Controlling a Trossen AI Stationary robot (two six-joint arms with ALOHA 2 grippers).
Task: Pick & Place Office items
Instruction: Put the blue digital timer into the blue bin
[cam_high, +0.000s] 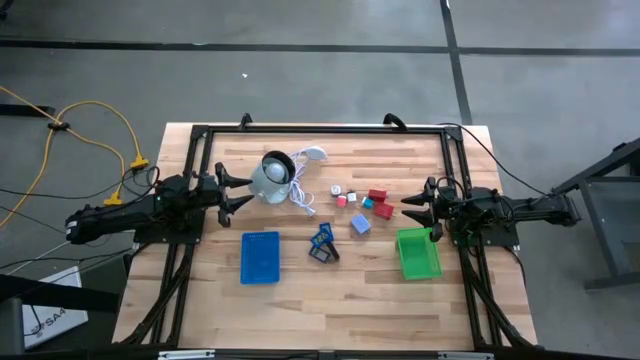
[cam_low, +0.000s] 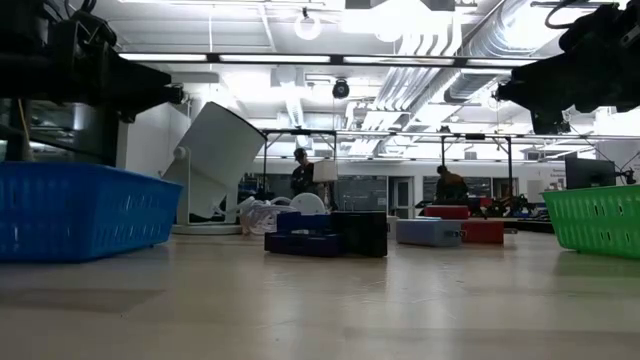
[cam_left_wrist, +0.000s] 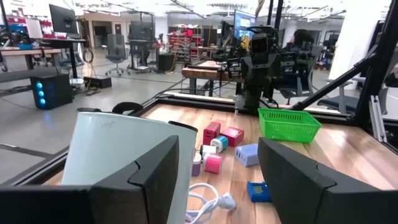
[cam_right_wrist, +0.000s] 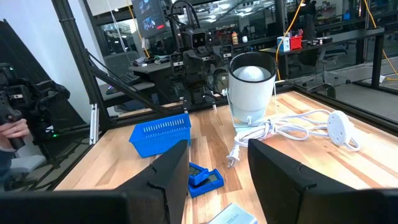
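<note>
A large open robotics lab or workshop. Beyond the wooden table (cam_high: 330, 290) in its black frame (cam_high: 200, 135) stand desks with monitors (cam_left_wrist: 62, 18), office chairs (cam_left_wrist: 115, 46) and further test rigs, under exposed ceiling ducts (cam_low: 450, 40) and strip lights. People (cam_low: 300, 172) work far back.

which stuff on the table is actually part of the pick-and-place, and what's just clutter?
Job:
small blocks: red, pink, teal, pale-blue, white
small pile of flat blue items with a black one

Lying about:
grey-white round object with white cord
blue tray
green tray
</note>
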